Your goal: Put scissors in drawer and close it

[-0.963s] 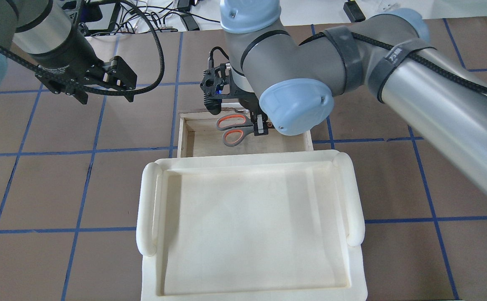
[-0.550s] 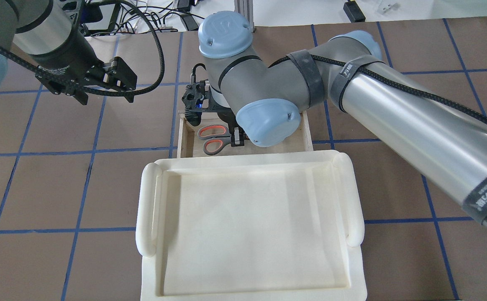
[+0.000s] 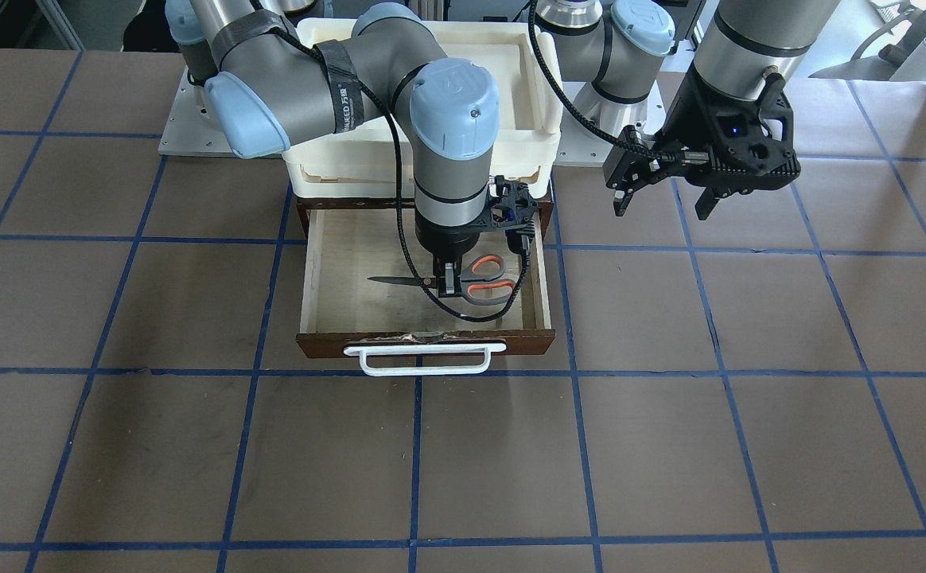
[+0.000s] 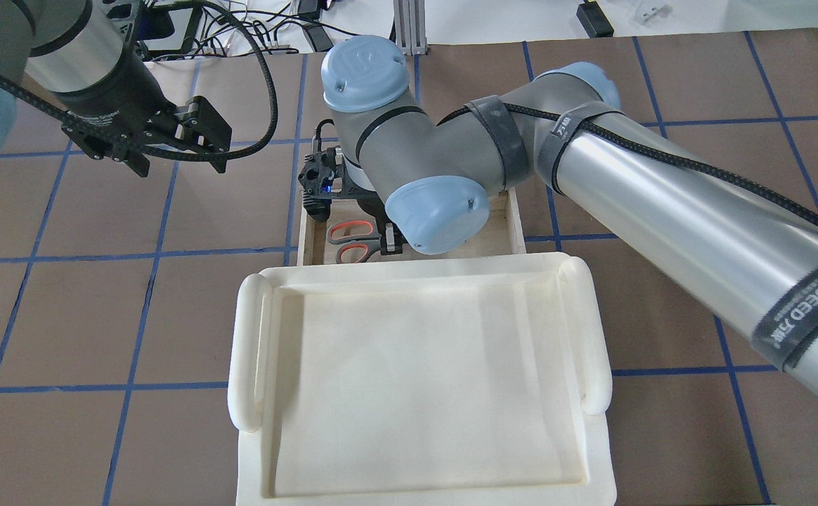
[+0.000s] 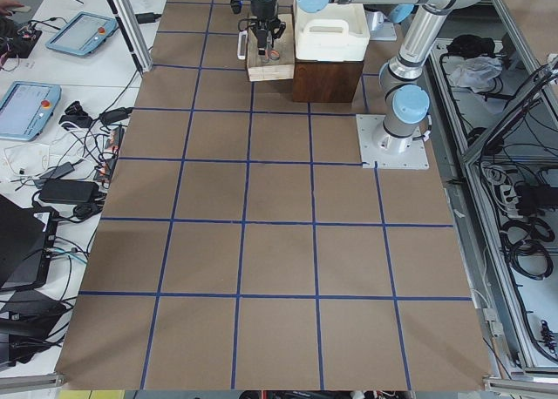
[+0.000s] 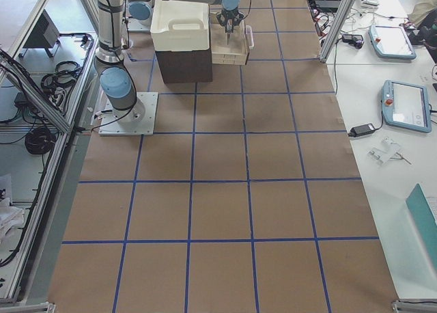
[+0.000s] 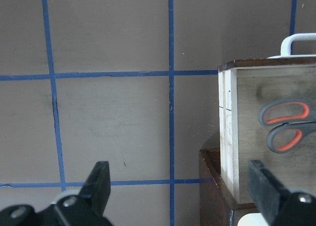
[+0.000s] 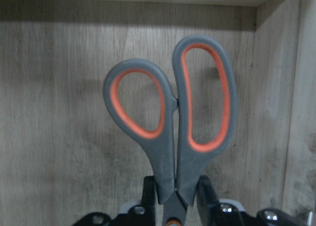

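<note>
My right fingers (image 3: 448, 280) now hold the scissors (image 3: 485, 280) farther toward my left in the drawer (image 3: 309, 270), closer to the tray (image 4: 246, 337) edge than a second ago

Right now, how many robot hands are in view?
2. The right hand is in the open drawer, shut on the scissors; the left hand hangs open beside the drawer.

Cream tray (image 4: 423, 393) (two handles) atop brown cabinet (image 5: 327, 81); blue-gridded table (image 3: 670, 446).
</note>
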Controlling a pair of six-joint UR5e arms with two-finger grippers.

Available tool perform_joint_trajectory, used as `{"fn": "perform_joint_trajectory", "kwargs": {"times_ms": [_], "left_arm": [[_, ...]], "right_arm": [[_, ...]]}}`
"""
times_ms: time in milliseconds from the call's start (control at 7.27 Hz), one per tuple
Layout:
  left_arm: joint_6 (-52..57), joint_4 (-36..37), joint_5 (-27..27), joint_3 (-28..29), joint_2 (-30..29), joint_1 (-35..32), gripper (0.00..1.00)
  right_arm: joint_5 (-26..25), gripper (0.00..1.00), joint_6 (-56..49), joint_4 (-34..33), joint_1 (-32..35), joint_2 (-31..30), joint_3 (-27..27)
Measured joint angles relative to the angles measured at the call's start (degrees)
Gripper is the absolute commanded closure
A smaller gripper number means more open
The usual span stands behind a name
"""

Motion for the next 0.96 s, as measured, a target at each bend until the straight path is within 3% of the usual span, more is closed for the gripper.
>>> {"fn": "perform_joint_trajectory", "kwargs": {"times_ms": [688,963], "left_arm": [[0.0,-0.1,0.1,0.0,0.0,0.0,0.0],[0.2,-0.1,0.3,0.0,0.1,0.0,0.0]], "right_arm": [[-0.5,0.01,0.9,0.1,-1.1,-2.3,-1.7],[-0.5,0.0,2.5,2.3,-6.3,-6.5,-3.4]]}}
